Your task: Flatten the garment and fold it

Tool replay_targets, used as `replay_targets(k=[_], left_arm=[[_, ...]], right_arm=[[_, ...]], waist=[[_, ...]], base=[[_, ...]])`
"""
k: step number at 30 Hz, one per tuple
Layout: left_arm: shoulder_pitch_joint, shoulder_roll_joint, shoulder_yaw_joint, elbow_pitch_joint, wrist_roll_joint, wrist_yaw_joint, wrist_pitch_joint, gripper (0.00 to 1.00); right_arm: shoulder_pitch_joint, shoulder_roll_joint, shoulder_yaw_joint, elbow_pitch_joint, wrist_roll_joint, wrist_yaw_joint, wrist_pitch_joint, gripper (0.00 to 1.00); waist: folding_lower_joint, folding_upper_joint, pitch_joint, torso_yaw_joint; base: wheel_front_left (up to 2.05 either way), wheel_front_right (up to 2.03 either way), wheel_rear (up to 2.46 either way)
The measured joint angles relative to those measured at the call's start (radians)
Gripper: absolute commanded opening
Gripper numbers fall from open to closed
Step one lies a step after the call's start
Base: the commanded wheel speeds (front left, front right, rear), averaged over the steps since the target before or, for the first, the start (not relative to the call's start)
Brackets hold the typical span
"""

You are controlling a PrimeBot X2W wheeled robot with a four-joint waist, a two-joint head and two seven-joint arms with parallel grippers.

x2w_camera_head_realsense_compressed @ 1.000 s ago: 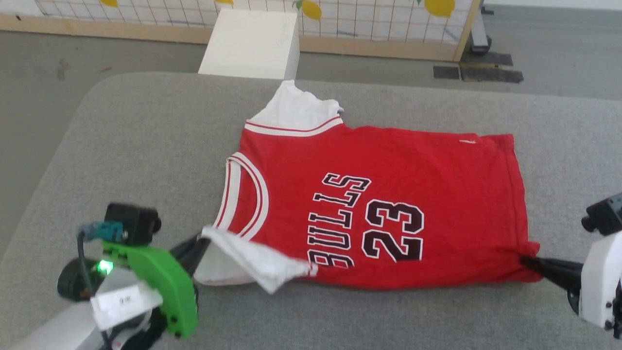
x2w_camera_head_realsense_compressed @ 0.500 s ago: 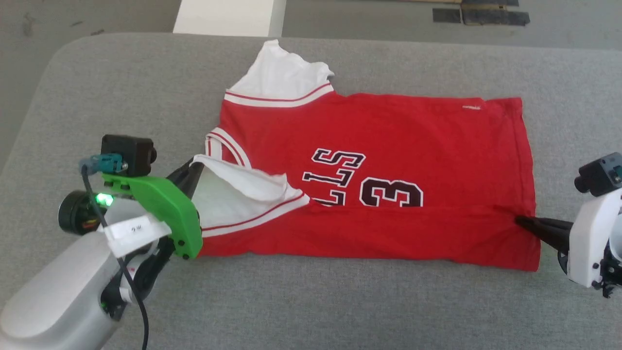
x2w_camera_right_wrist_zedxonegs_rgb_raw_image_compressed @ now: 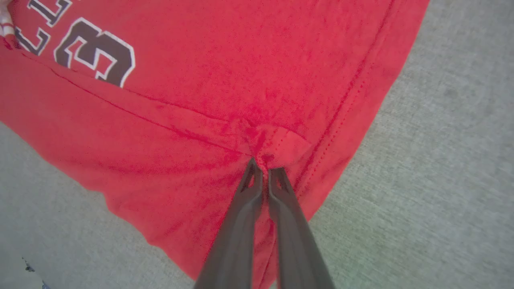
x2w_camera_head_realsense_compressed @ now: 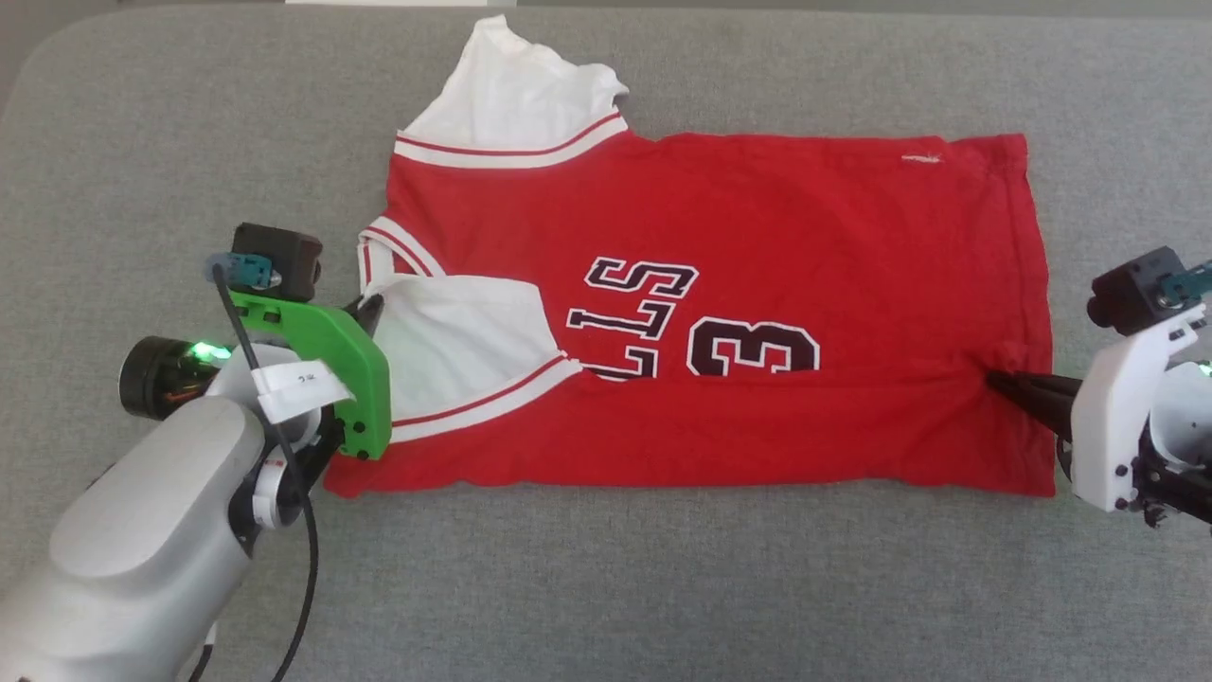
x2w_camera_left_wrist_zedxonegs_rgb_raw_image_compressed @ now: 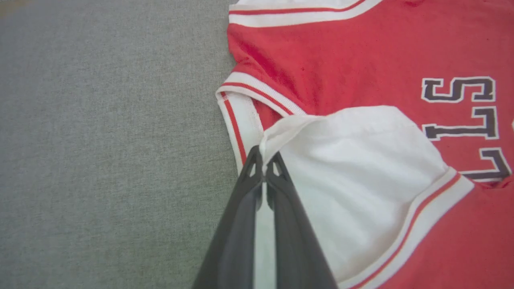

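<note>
Red jersey (x2w_camera_head_realsense_compressed: 757, 218) is laid flat on grey padded surface (x2w_camera_head_realsense_compressed: 663, 587), with near edge folded over lettering. White sleeve (x2w_camera_left_wrist_zedxonegs_rgb_raw_image_compressed: 353, 168) is pinched by left gripper (x2w_camera_left_wrist_zedxonegs_rgb_raw_image_compressed: 264, 160). Bunched hem is clamped by right gripper (x2w_camera_right_wrist_zedxonegs_rgb_raw_image_compressed: 263, 166).

We see a red jersey (x2w_camera_head_realsense_compressed: 786, 218) with white sleeves (x2w_camera_head_realsense_compressed: 511, 85), red-and-white striped trim (x2w_camera_head_realsense_compressed: 511, 152) and black, white-outlined lettering (x2w_camera_head_realsense_compressed: 634, 317). The surface (x2w_camera_head_realsense_compressed: 663, 587) is mottled grey. At lower left a bright green bracket (x2w_camera_head_realsense_compressed: 355, 365); at right, a white bracket (x2w_camera_head_realsense_compressed: 1122, 426). Fingers (x2w_camera_left_wrist_zedxonegs_rgb_raw_image_compressed: 237, 224) are dark grey.
</note>
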Motion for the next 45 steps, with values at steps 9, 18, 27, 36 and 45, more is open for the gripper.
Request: replay_targets(k=[9, 18, 27, 36, 45], left_arm=[[-0.019, -0.062, -0.006, 0.107, 0.032, -0.013, -0.087, 1.00], [0.047, -0.068, 0.009, 0.071, 0.018, 0.018, -0.146, 1.00], [0.196, 0.007, -0.029, -0.078, -0.016, 0.127, -0.020, 1.00], [0.223, 0.095, -0.053, -0.239, -0.040, 0.260, 0.193, 1.00], [0.218, 0.125, -0.052, -0.289, -0.072, 0.328, 0.297, 1.00]], right_arm=[[0.003, 0.089, -0.100, 0.026, -0.076, 0.000, -0.014, 1.00], [0.135, 0.153, -0.271, 0.007, -0.191, 0.000, -0.047, 1.00], [0.322, 0.359, -0.526, -0.112, -0.492, 0.000, 0.154, 1.00], [0.402, 0.535, -0.665, -0.347, -0.669, 0.000, 0.392, 1.00], [0.406, 0.600, -0.699, -0.441, -0.705, 0.000, 0.430, 1.00]], waist=[[0.0000, 0.0000, -0.022, -0.003], [0.0000, 0.0000, -0.128, 0.005], [-0.0002, -0.0001, -0.222, 0.000], [-0.0002, 0.0000, -0.210, -0.013], [-0.0002, 0.0000, -0.142, -0.027]], base=[[0.00, 0.00, 0.00], [0.00, 0.00, 0.00], [0.00, 0.00, 0.00], [0.00, 0.00, 0.00], [0.00, 0.00, 0.00]])
